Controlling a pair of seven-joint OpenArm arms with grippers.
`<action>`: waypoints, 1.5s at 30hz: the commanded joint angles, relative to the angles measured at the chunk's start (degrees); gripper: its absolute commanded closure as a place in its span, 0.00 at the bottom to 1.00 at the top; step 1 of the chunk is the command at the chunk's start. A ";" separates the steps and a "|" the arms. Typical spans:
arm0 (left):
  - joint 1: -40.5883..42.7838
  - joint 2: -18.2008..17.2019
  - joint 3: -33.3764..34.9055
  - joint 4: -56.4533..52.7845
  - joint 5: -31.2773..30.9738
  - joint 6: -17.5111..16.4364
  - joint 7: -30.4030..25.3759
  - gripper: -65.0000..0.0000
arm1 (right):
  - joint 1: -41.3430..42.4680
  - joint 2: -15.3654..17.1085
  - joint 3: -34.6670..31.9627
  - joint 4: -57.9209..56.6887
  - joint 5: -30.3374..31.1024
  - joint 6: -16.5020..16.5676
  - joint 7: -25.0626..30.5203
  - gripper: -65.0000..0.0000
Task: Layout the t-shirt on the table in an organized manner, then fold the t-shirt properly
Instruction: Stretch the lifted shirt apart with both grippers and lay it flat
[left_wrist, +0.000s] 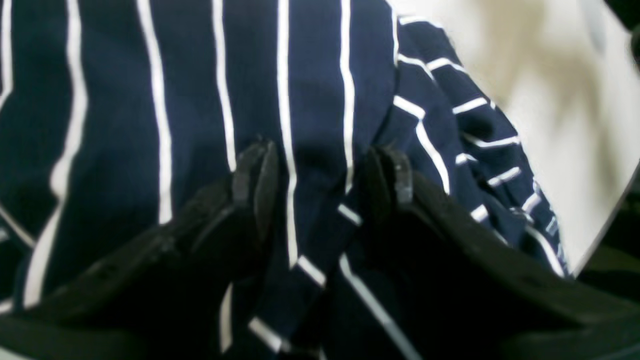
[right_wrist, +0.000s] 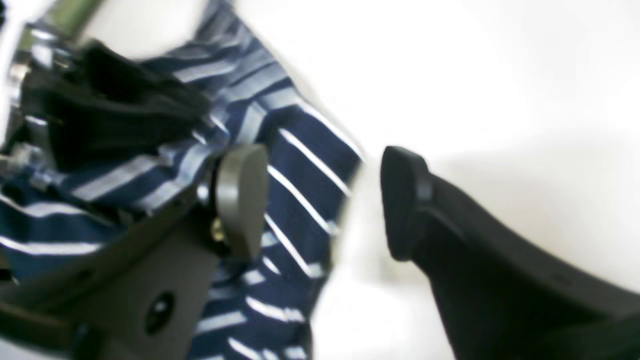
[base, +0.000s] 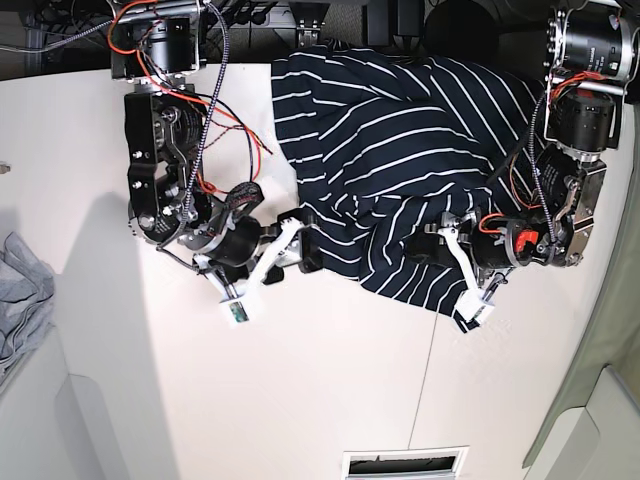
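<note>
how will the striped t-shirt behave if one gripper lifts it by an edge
Probably floppy: the t-shirt already lies in soft wrinkles and bunched folds. It would likely drape and sag below the pinch rather than hold shape. On the smooth table it may also slide when dragged.

T-shirt's (base: 400, 130) far hem cut off beyond table (base: 330, 380) edge

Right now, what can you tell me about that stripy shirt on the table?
The t-shirt is dark navy cloth with thin white stripes. It lies rumpled, not yet folded, at the far side of the cream table, its top edge reaching the table's far edge. One sleeve bunches at its side. The left gripper hovers open over its stripes; the right gripper stands open at its hem, one finger over cloth, one over table.
</note>
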 joint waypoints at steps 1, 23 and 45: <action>-1.53 -0.61 0.35 0.96 0.24 -0.69 -1.60 0.52 | 0.20 -0.28 -0.26 -0.55 0.96 0.42 1.11 0.45; -10.10 -4.81 5.64 0.96 2.91 7.91 -3.54 1.00 | 6.27 0.02 1.42 -9.99 1.44 2.62 7.65 1.00; -18.12 -15.08 -5.51 0.96 -20.37 -0.69 6.95 1.00 | 6.19 13.53 11.67 5.73 18.43 7.34 -3.80 1.00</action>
